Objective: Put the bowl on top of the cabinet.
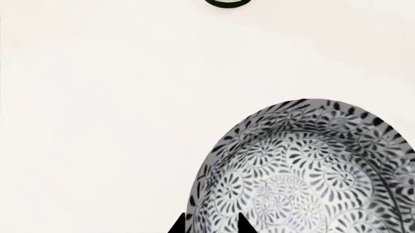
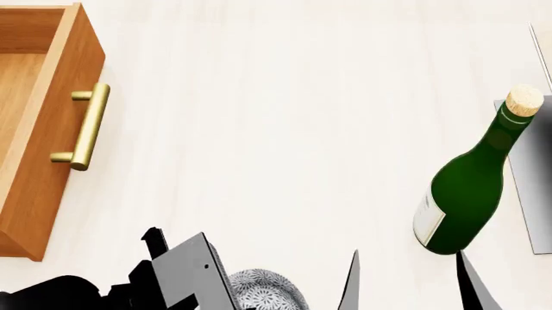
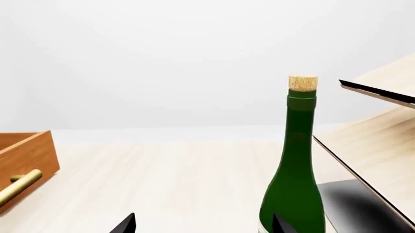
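Left pincer (image 1: 209, 224) is closed on the bowl (image 1: 304, 170) rim, pinching it. Bowl sits on the table (image 2: 276, 116) at lower centre; cabinet (image 2: 43, 129) stands upper left. Lift and placement remain outstanding.

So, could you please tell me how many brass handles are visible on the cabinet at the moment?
1. A single brass bar handle sits on the open drawer front of the cabinet, at the head view's left edge. The rest of the cabinet is out of frame, so more may be hidden.
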Controlling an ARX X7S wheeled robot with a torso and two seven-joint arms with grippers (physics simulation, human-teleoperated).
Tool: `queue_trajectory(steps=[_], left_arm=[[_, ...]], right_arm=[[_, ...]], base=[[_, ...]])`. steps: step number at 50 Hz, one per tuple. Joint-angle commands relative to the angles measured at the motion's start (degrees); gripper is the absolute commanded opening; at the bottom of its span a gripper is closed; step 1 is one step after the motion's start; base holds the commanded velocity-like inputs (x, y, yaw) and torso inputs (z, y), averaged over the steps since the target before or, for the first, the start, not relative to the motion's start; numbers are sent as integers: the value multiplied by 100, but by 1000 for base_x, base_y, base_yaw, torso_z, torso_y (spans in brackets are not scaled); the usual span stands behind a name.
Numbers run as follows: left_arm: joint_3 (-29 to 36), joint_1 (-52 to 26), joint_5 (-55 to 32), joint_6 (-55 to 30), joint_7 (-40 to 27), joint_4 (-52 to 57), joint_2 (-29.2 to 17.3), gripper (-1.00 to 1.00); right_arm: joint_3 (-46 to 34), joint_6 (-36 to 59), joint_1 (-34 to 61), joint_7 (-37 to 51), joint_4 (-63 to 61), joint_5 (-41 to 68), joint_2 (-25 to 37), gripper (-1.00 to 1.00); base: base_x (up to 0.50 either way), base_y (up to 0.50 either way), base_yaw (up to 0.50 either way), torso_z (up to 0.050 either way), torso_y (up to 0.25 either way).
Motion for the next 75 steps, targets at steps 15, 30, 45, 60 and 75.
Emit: queue_trajectory(steps=[15,30,45,60,75], left_arm=[[-932,-474,-148,-719,-79,860,-78,-100],[-1945,-1439,-593,-1763,-324,1307,-13,-100],[-2880,-2739,-764,-2713,-630,968,325,-100],[-4140,-4411,-45,-2450,-1293,-1387,654,-100],[-5089,-5226,602,-1515,-2027,-3184,552,-100]], right_arm=[[187,77,13,-59,-65,-46,-58,100],[204,78,-19,-28,-138,0,2,100],[164,48,-51,-2,-184,-29,41,100],[133,28,-66,25,-197,-35,72,100],[136,64,-80,87,-243,-19,103,100]], base=[[0,0,0,0,0],[0,0,0,0,0],[0,0,0,0,0],[0,0,0,0,0],[0,0,0,-8,109]])
